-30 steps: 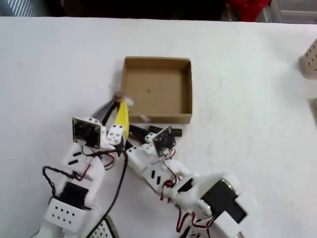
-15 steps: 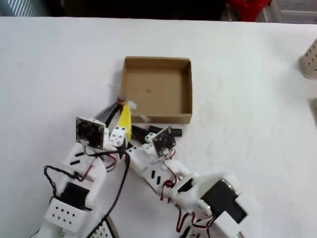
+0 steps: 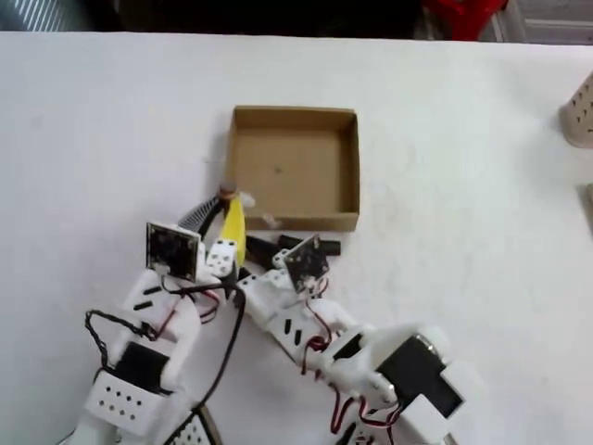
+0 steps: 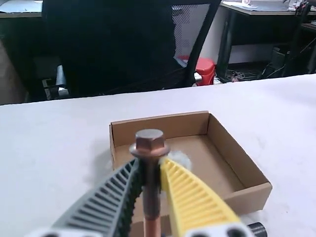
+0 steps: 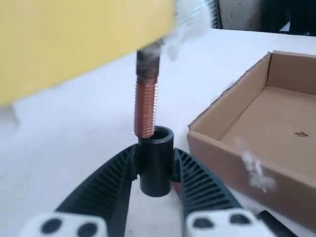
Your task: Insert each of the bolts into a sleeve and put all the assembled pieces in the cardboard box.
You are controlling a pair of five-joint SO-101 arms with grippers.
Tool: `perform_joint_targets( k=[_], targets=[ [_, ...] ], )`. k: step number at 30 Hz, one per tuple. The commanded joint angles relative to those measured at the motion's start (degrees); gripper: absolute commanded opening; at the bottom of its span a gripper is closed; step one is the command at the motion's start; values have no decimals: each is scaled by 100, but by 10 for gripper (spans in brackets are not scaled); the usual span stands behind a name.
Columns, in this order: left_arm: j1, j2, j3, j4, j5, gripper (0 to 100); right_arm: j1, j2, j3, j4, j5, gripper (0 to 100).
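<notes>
My left gripper (image 4: 150, 170), one grey finger and one yellow, is shut on a copper bolt (image 4: 149, 182) held upright with its hex head on top. In the right wrist view the bolt's threaded tip (image 5: 145, 111) hangs at the rim of a black sleeve (image 5: 155, 160), which stands upright with my right gripper (image 5: 157, 170) shut on it. From above, both grippers meet just in front of the cardboard box (image 3: 295, 167), at its near left corner; the yellow finger (image 3: 232, 225) shows there. The box is open and holds nothing.
Another black sleeve (image 3: 315, 246) lies on the table by the box's near wall, beside the right arm's wrist. A pale perforated object (image 3: 579, 111) stands at the far right edge. White table stretches open to the left and right of the box.
The left arm has drawn back toward the right gripper, bringing the bolt head closer to the box's left corner and down over the sleeve. The right arm has kept still.
</notes>
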Motion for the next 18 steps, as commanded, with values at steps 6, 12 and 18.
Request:
perform_joint_targets(
  k=[6,12,18],
  targets=[
    [180,-48,-97,211,-53,22,215,-901,9,514,44,16],
    [233,-48,-105,220,-26,23,312,-1174,9,831,44,16],
    [224,-48,-352,211,967,23,286,-1138,9,840,44,16]
  ],
)
